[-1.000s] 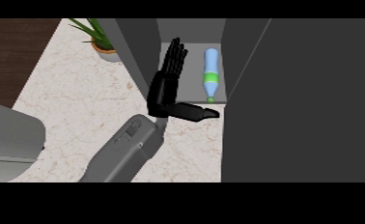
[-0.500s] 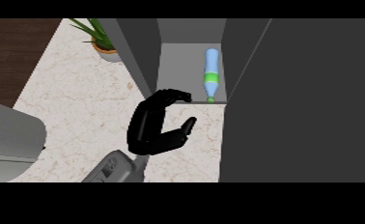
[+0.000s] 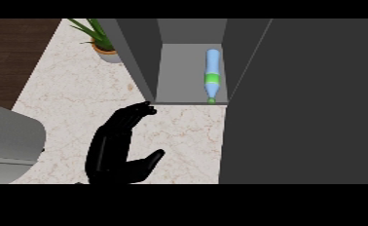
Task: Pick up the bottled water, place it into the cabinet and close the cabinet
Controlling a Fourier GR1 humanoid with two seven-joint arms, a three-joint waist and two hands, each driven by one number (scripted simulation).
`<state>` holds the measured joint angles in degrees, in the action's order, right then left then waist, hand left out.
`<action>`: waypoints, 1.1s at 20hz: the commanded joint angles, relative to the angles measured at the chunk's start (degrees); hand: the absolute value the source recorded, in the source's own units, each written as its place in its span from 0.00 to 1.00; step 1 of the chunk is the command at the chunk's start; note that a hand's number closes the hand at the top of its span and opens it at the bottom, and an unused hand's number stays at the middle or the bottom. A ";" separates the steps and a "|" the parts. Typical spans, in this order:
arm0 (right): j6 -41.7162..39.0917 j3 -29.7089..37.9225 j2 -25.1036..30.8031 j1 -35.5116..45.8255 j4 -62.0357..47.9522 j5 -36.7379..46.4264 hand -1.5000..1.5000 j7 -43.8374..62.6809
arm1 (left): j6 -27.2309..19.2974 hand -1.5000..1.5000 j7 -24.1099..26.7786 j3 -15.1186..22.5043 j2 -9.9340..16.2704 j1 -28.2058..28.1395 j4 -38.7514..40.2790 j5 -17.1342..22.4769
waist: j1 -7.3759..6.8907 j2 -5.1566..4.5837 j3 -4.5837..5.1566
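The bottled water (image 3: 212, 75), pale blue with a green label and cap, lies on the floor of the open grey cabinet (image 3: 188, 34), cap toward me. My left hand (image 3: 115, 154) is low on the marble counter (image 3: 68, 93), in front of and left of the cabinet opening. It is open and holds nothing, with its thumb spread to the right. Its fingertips (image 3: 146, 107) reach close to the bottom corner of the cabinet's left door (image 3: 137, 54). The right hand does not show.
A wide dark grey door panel (image 3: 295, 103) fills the right side of the view. A potted plant (image 3: 101, 42) stands at the back left. A grey rounded object (image 3: 18, 142) sits at the left edge, and dark wood (image 3: 22, 49) lies beyond the counter.
My left hand has drawn back from the cabinet opening toward the lower edge, leaving the bottle lying inside. Its forearm has dropped out of view.
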<state>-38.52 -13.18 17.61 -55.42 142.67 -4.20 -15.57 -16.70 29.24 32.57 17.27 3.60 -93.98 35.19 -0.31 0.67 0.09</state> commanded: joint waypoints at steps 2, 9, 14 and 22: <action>-1.63 -2.73 1.65 -2.86 11.75 7.07 1.00 0.26 | 4.10 0.00 2.32 -4.58 6.95 -9.52 -5.66 3.35 | 0.45 0.25 0.08; -4.18 -17.45 4.51 -0.52 13.34 12.54 1.00 6.71 | 7.03 0.00 1.08 -9.52 10.49 -15.46 -11.82 9.40 | -0.35 0.43 0.39; -4.39 -21.53 6.12 4.93 11.98 14.45 1.00 10.27 | 10.38 0.00 1.42 -12.82 13.51 -18.61 -13.46 12.18 | -1.34 0.55 0.63; 1.40 -31.00 2.42 6.52 7.40 9.22 1.00 12.50 | 15.58 0.00 1.80 -17.33 17.53 -21.88 -14.80 15.73 | -3.20 -0.51 0.79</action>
<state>-35.43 -31.35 20.78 -50.88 143.36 -0.01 -9.98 -3.45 31.33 17.66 32.86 -17.56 -108.05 48.89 -2.70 0.72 0.82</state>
